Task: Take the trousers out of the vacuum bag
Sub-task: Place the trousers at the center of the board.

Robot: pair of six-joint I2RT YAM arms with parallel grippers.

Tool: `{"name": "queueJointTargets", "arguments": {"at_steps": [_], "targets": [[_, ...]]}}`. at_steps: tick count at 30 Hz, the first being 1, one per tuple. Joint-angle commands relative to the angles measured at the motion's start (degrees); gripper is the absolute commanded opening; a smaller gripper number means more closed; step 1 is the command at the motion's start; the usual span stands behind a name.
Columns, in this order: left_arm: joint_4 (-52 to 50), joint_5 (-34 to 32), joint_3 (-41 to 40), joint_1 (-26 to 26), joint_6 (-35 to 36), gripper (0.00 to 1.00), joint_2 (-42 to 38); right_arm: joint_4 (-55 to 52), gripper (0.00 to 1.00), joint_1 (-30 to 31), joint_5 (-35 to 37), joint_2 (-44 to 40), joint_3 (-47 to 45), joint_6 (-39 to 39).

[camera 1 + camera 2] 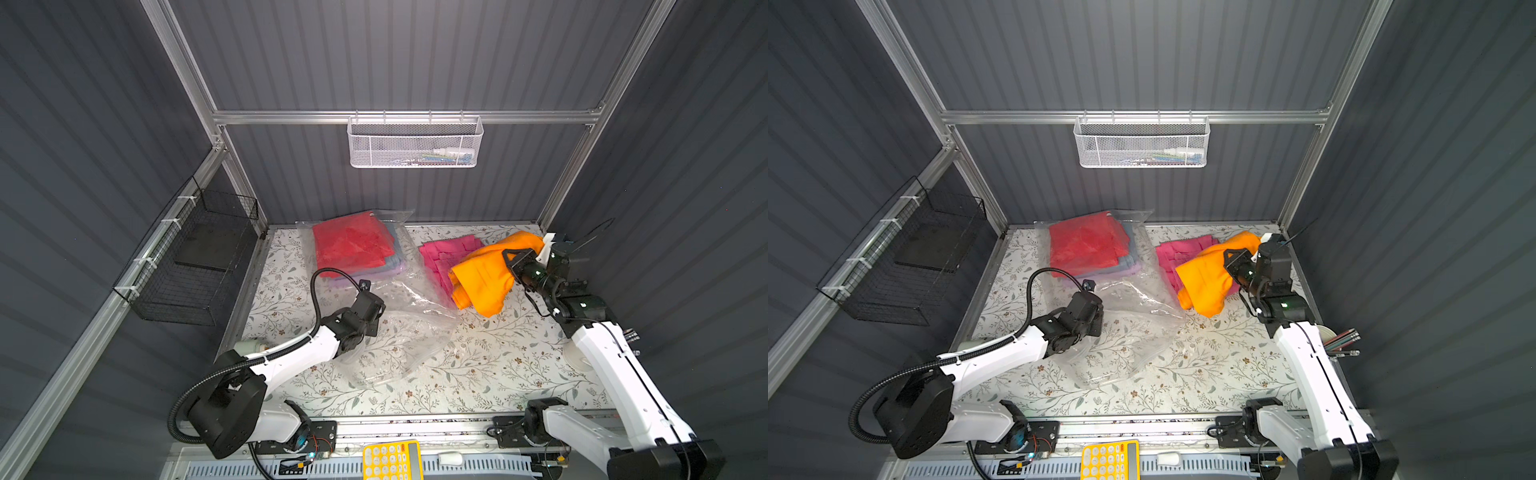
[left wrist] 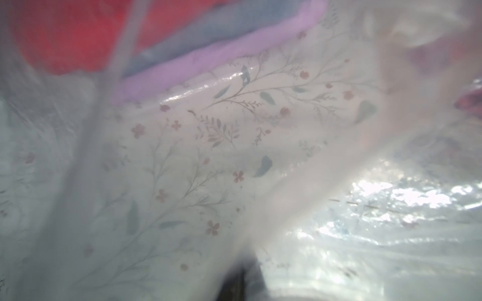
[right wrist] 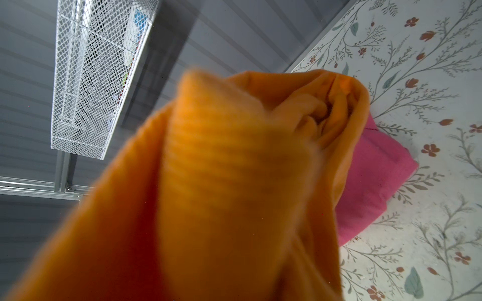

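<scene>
Risk: right gripper [image 1: 510, 259], clamped on the lifted orange trousers [image 1: 482, 278], could dump them unfolded onto the pink trousers [image 1: 440, 253] right beside the bag. Left gripper [image 1: 371, 322] is closed, pinching the bag [image 1: 407, 328] at its near side; if the film slips, the bag slides. Count: five trousers, two out, three inside the one bag: red pair [image 1: 353, 245], blue pair [image 2: 208, 44], lilac pair [image 2: 208, 65].

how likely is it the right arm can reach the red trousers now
Probably not yet: the right gripper is shut on the orange trousers, and the red trousers lie inside the bag, across the table.
</scene>
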Motion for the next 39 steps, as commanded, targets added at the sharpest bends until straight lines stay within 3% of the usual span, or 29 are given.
{"name": "queueJointTargets", "arguments": {"at_steps": [1, 17, 24, 35, 39], "targets": [[-1.74, -2.07, -0.53, 0.33, 0.13, 0.0, -1.46, 13.47, 0.0, -0.53, -1.82, 1.7, 3.27, -0.42], [-2.93, -2.92, 0.75, 0.48, 0.48, 0.0, -2.04, 21.7, 0.0, -1.27, -6.55, 22.08, 16.62, -0.94], [-4.06, -3.75, 2.07, 0.45, 0.7, 0.0, -1.84, 30.26, 0.0, -1.8, -9.24, 30.34, 17.46, 0.89], [-5.01, -3.61, 3.94, 0.69, 0.63, 0.0, -0.18, 33.88, 0.0, -1.92, -9.77, 34.75, 19.23, 2.6], [-4.91, -3.52, 4.19, 0.84, 0.62, 0.0, 0.19, 35.75, 0.0, -1.84, -9.48, 33.8, 15.13, 2.51]]}}
